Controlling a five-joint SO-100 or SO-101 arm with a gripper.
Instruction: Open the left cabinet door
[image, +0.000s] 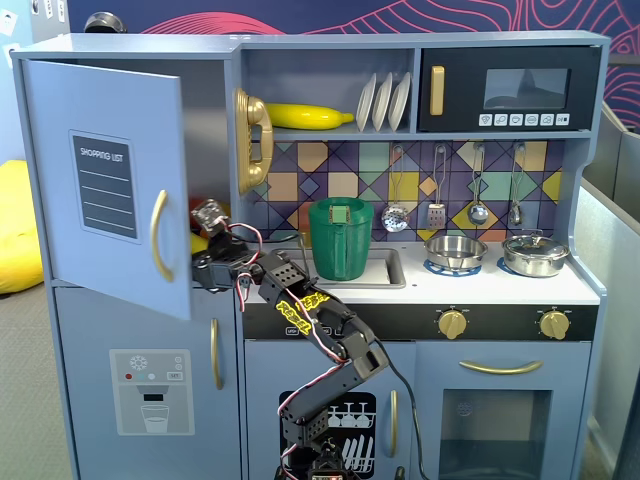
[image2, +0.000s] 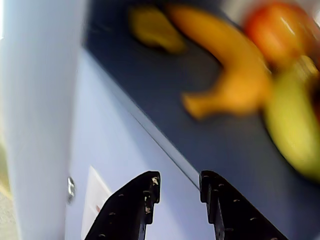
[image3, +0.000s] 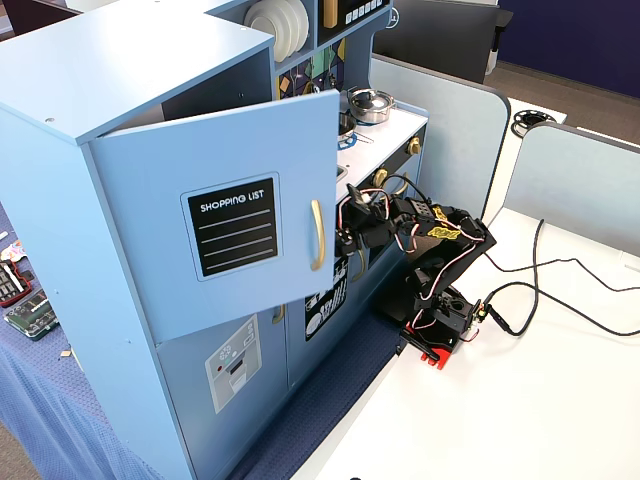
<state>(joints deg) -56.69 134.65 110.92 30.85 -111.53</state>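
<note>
Fixed view: we judge the half-open left cabinet door light, rigid, hinged; best hooked by its gold handle; end effector narrowly parted, empty.

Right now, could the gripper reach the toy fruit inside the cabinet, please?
Probably yes: the left cabinet door is swung open, and the gripper, fingers parted, faces the fruit with nothing between.

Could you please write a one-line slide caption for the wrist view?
Wrist view: open gripper reaching past the swung-open left cabinet door toward blurred toy fruit on the dark shelf inside.
</note>
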